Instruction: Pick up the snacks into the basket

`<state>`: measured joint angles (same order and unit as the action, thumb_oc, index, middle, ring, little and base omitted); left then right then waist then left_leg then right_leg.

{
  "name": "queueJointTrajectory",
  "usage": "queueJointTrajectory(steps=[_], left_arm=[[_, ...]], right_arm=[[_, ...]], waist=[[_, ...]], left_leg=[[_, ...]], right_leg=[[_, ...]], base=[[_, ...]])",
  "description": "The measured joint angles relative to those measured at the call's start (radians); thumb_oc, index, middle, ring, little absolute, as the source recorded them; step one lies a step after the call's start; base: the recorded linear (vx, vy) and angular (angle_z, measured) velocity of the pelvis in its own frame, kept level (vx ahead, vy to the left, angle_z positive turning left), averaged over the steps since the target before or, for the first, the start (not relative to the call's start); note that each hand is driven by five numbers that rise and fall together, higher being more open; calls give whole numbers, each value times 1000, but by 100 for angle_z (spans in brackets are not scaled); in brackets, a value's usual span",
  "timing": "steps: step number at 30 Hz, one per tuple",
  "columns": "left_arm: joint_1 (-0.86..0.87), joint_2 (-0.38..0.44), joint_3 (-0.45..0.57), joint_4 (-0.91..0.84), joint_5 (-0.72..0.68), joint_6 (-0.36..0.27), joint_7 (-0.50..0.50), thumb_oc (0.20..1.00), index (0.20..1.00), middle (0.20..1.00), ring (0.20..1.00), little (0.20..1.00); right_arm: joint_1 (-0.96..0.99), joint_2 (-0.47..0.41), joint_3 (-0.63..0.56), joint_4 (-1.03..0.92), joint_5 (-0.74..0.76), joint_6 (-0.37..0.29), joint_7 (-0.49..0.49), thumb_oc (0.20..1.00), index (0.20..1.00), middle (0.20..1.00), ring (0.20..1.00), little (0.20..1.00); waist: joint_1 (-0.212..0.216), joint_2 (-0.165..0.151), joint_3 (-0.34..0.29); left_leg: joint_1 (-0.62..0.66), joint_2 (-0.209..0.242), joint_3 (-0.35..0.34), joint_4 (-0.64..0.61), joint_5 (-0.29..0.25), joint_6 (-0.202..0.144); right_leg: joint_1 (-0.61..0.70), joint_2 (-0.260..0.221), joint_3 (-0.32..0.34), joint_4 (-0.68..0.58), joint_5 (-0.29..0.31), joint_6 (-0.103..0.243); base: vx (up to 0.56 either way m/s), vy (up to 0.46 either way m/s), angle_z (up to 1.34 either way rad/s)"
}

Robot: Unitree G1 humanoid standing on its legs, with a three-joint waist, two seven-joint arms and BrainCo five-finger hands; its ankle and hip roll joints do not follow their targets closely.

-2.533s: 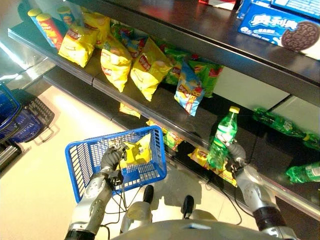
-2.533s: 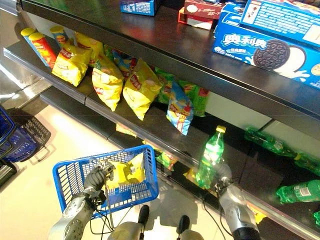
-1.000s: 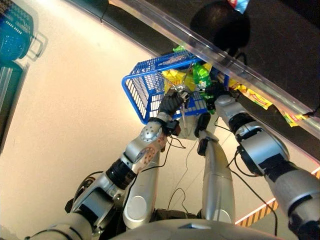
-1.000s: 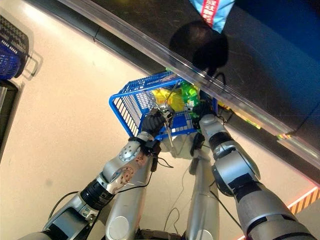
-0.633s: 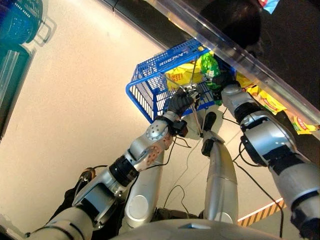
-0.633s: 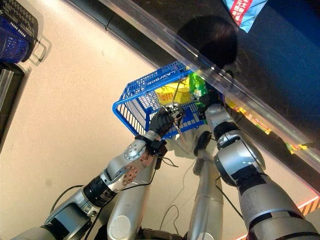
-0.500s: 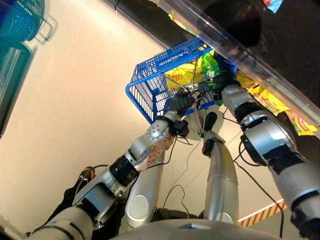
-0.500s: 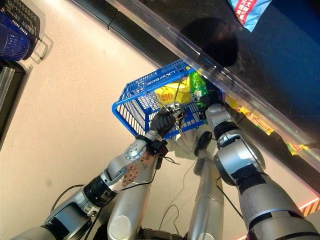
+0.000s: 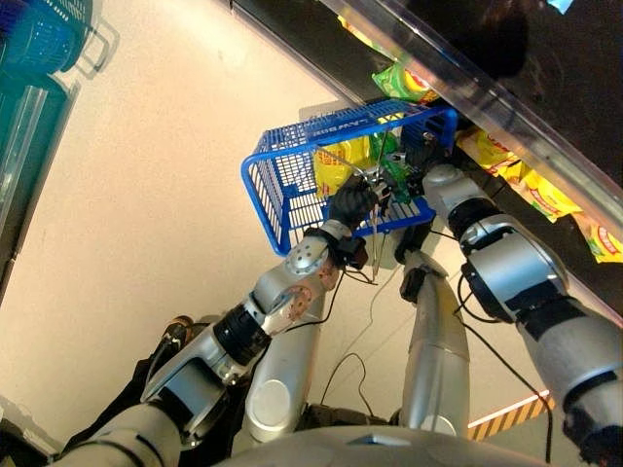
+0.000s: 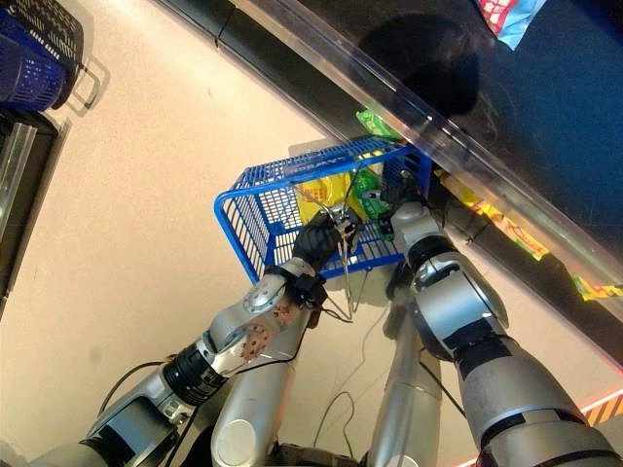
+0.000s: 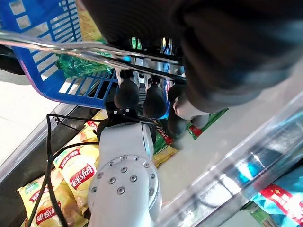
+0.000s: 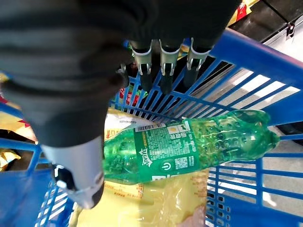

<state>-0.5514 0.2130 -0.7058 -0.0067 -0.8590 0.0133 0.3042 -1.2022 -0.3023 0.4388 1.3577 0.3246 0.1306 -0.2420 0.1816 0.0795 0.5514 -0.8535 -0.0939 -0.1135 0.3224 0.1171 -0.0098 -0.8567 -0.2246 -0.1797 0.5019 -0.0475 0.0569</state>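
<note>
Left hand (image 9: 350,202) was clenched round the wire handle (image 9: 373,222) of the blue basket (image 9: 282,190), carrying it low by the bottom shelf (image 9: 506,165)

Right hand (image 12: 161,66) was inside the basket, fingers (image 12: 163,78) straight and relaxed, gripping nothing. Green bottle (image 12: 189,146) lay just beyond those fingertips, on its side on top of a yellow chip bag (image 12: 142,203) on the basket floor. It looked released: thumb beside it, not wrapped around it

Key relation: bottle's long axis ran across the line of the right hand's fingers, not along it, with one end toward the basket's side wall. Right hand was the nearer one by far; left was tied up with the handle

Judgement: bottle drop looks done, so the coming move is likely the right hand lifting clear of the basket rim and going for the next snack. Loose bags on the low shelf sat just past that hand, on the shelf side of the basket

Count: one basket in hand, one bottle in it, at least one yellow bag under the bottle (could not tell if more). Chip bags (image 11: 78,163) on the low shelf: several, yellow and green; exact number unclear

Stacked baskets (image 10: 34,49) stood well away from the left arm
</note>
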Motion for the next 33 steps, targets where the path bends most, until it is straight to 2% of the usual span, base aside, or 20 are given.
queueJointTrajectory(steps=[7, 9, 11, 12, 13, 14, 15, 16, 17, 18, 19, 21, 24, 25, 27, 28, 29, 30, 31, 33], left_arm=[[5, 4, -6, 1, -23, 0, 1, 200, 200, 200, 200, 200], [49, 17, 47, 2, -25, 0, 0, 200, 200, 200, 200, 200], [131, 18, 172, 24, -13, -5, -11, 200, 200, 200, 200, 200], [188, 24, 276, 66, 9, -13, 1, 200, 200, 200, 200, 200], [210, 32, 309, 98, 27, -23, -2, 200, 200, 200, 200, 200], [256, 31, 395, 176, 71, -45, 3, 200, 200, 200, 200, 200], [271, 18, 435, 226, 100, -50, -3, 200, 200, 200, 200, 200], [275, 7, 473, 272, 107, -50, 7, 200, 200, 200, 200, 200], [306, 17, 524, 389, 189, -79, -16, 200, 200, 200, 200, 200], [305, 14, 558, 494, 218, -80, -34, 200, 200, 200, 200, 200], [326, 10, 616, 644, 224, -71, -49, 200, 200, 200, 200, 200], [390, -7, 697, 674, 220, -69, -69, 200, 200, 200, 200, 200], [374, 20, 732, 774, 260, -67, -99, 200, 200, 200, 200, 200], [353, 23, 779, 855, 277, -68, -125, 200, 200, 200, 200, 200], [357, 23, 845, 900, 307, -66, -133, 200, 200, 200, 200, 200], [348, 28, 856, 936, 347, -76, -146, 200, 200, 200, 200, 200], [348, 37, 894, 1026, 405, -79, -155, 200, 200, 200, 200, 200], [350, 44, 918, 1080, 428, -79, -158, 200, 200, 200, 200, 200], [414, 68, 923, 1116, 486, -51, -148, 200, 200, 200, 200, 200], [480, 85, 927, 1178, 550, -44, -148, 200, 200, 200, 200, 200]], right_arm=[[14, 14, -3, -16, 2, -3, -27, 1000, 1000, 1000, 1000, 1000], [107, 18, -12, -135, 27, -21, -44, 1000, 1000, 1000, 1000, 1000], [311, 27, -42, -410, 62, -55, -71, 1000, 1000, 1000, 1000, 1000], [459, 48, -45, -581, 62, -95, -74, 1000, 1000, 1000, 1000, 1000], [532, 64, -47, -629, 58, -98, -74, 1000, 1000, 1000, 1000, 1000], [673, 88, -57, -716, 50, -127, -63, 1000, 1000, 1000, 1000, 1000], [740, 91, -77, -755, 42, -135, -51, 1000, 1000, 1000, 1000, 1000], [799, 92, -100, -760, 39, -138, -51, 1000, 1000, 1000, 1000, 1000], [894, 72, -179, -717, 19, -155, -28, 1000, 1000, 1000, 1000, 1000], [927, 60, -228, -673, -2, -158, -17, 1000, 1000, 1000, 1000, 1000], [970, 26, -263, -623, -31, -153, -8, 1000, 1000, 1000, 1000, 1000], [1067, -22, -366, -575, -65, -152, 1, 1000, 1000, 1000, 1000, 1000], [1123, -46, -406, -443, -102, -144, 10, 1000, 1000, 1000, 1000, 1000], [1125, -28, -426, -349, -127, -144, 22, 1000, 1000, 1000, 1000, 1000], [1151, -6, -421, -308, -140, -126, 30, 1000, 1000, 1000, 1000, 1000], [1149, 2, -433, -275, -146, -126, 37, 1000, 1000, 1000, 1000, 1000], [1140, 15, -444, -211, -151, -116, 39, 1000, 1000, 1000, 1000, 1000], [1145, 26, -471, -192, -156, -114, 40, 1000, 1000, 1000, 1000, 1000], [1186, 25, -468, -189, -158, -106, 41, 1000, 1000, 1000, 1000, 1000], [1189, 19, -486, -158, -160, -101, 39, 1000, 1000, 1000, 1000, 1000]], waist=[[-2, 1, 0], [-7, 0, 0], [-31, -6, 1], [-49, -16, 0], [-63, -19, 1], [-85, -31, -3], [-87, -32, -3], [-98, -42, -8], [-123, -61, -13], [-128, -71, -11], [-146, -93, -15], [-169, -142, -43], [-170, -182, -69], [-163, -189, -75], [-159, -184, -112], [-159, -174, -117], [-138, -146, -143], [-130, -130, -168], [-138, -117, -252], [-131, -109, -295]], left_leg=[[6, 4, 0, -3, -2, -3], [24, 6, 0, -8, -3, -4], [71, 10, 3, -9, -8, -4], [130, 17, 9, -21, -16, 2], [155, 19, 19, -20, -23, 4], [218, 24, 32, -25, -41, 8], [254, 26, 38, -27, -49, 11], [291, 28, 43, -38, -54, 13], [358, 29, 61, -42, -70, 18], [409, 31, 74, -47, -77, 22], [495, 34, 91, -65, -94, 30], [586, 33, 117, -112, -104, 41], [650, 34, 140, -135, -104, 43], [683, 49, 165, -135, -108, 49], [690, 78, 190, -133, -128, 57], [699, 99, 211, -143, -123, 65], [735, 139, 246, -168, -117, 54], [757, 153, 261, -190, -112, 45], [758, 168, 284, -226, -106, 40], [826, 169, 339, -273, -81, 18]], right_leg=[[6, 4, 2, -7, 5, -1], [31, 10, 3, -20, 7, -1], [84, 19, 3, -39, 12, 2], [141, 21, 6, -63, 14, 3], [169, 27, 8, -70, 14, 4], [234, 30, 18, -97, 15, 9], [274, 30, 21, -113, 12, 11], [310, 32, 22, -128, 12, 13], [380, 34, 38, -156, 14, 20], [430, 40, 49, -180, 19, 25], [518, 44, 65, -222, 31, 41], [611, 37, 69, -296, 52, 52], [673, 49, 81, -341, 90, 56], [705, 58, 60, -355, 110, 43], [702, 81, 22, -365, 154, 40], [697, 90, 15, -316, 118, 46], [678, 123, 13, -144, 9, 44], [677, 134, 17, -87, -22, 47], [721, 143, 6, -60, -77, 55], [804, 131, 9, -91, -120, 72]], base=[[-30, 15, 0], [0, 0, 0], [14, 59, -9], [30, 77, -16], [53, 106, -30], [61, 141, -23], [93, 180, -26], [133, 226, -22], [147, 226, -30], [157, 210, -48], [88, 117, -51], [79, 75, -44], [39, 109, -26], [-3, 127, -44], [1, 61, -48], [-17, 33, -60], [-16, 14, -70], [-35, -33, -89], [-53, -63, -75], [-41, -67, -90]])
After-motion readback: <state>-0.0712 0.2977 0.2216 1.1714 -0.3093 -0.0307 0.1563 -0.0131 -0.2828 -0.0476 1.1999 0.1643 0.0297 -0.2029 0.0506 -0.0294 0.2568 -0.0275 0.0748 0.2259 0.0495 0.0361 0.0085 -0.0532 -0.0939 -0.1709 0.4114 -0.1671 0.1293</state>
